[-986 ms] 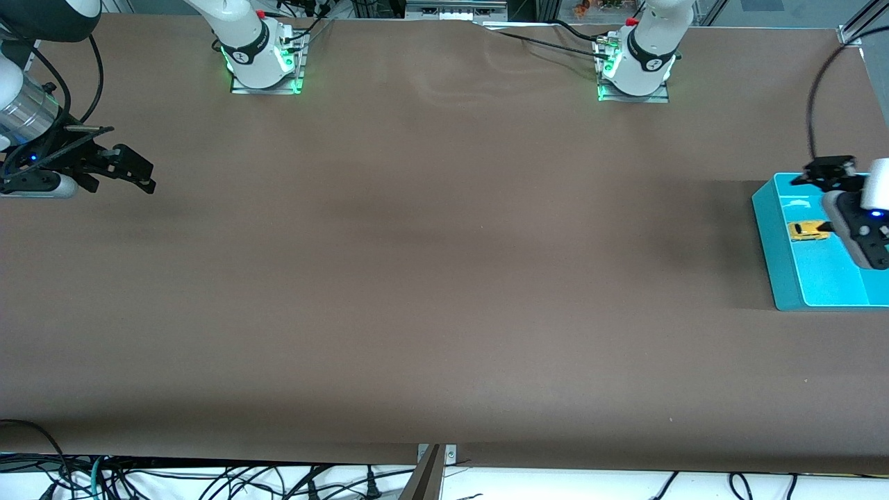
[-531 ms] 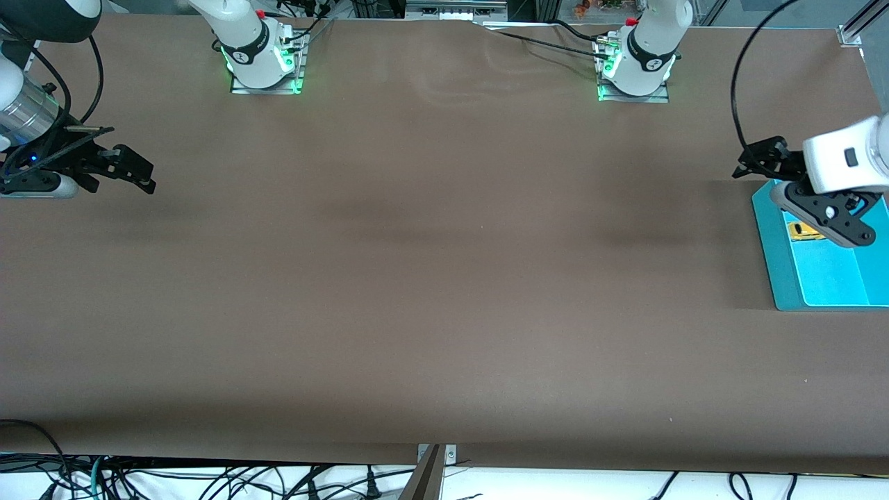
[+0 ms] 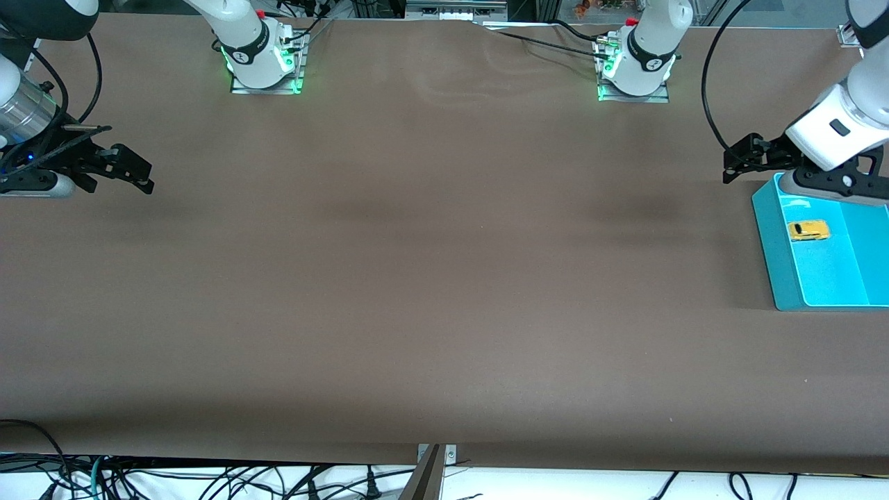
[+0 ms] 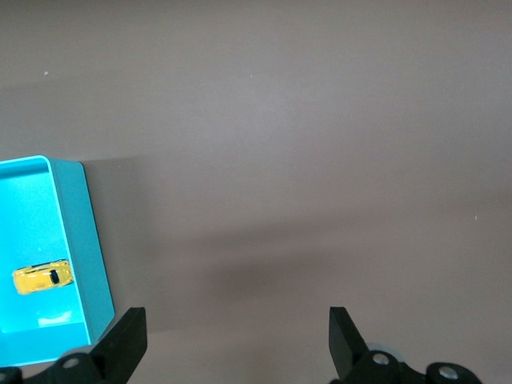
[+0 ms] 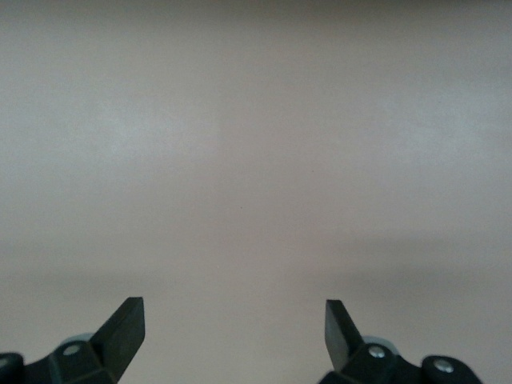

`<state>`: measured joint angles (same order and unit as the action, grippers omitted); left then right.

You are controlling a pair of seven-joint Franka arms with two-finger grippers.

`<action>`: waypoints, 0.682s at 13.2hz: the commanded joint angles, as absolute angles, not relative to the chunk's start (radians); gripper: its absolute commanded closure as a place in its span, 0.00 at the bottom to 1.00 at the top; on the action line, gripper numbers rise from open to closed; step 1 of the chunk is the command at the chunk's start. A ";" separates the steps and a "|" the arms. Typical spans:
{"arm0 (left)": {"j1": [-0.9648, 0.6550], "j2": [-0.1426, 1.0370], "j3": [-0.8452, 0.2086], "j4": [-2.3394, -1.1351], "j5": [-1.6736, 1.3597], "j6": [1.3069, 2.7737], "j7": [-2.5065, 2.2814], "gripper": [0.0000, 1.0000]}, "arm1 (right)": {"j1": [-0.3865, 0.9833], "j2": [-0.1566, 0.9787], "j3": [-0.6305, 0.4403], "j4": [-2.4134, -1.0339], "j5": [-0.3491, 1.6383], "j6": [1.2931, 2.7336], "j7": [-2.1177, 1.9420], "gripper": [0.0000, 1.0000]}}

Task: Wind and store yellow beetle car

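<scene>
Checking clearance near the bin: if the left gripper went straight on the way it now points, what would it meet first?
Probably bare table: the open left gripper aims beside the teal bin, whose yellow beetle car lies off its line.
</scene>
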<state>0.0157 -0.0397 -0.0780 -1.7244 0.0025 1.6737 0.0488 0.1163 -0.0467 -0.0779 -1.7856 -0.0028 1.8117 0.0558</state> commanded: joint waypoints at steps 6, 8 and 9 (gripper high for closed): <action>0.061 -0.008 -0.060 -1.663 -0.021 1.626 0.097 0.00 | 0.107 -0.035 -0.077 -1.763 0.000 1.790 0.041 0.00; 0.063 -0.008 -0.061 -1.663 -0.021 1.618 0.100 0.00 | 0.109 -0.035 -0.077 -1.763 0.000 1.790 0.041 0.00; 0.061 -0.008 -0.061 -1.663 -0.021 1.618 0.098 0.00 | 0.109 -0.035 -0.077 -1.763 0.000 1.790 0.041 0.00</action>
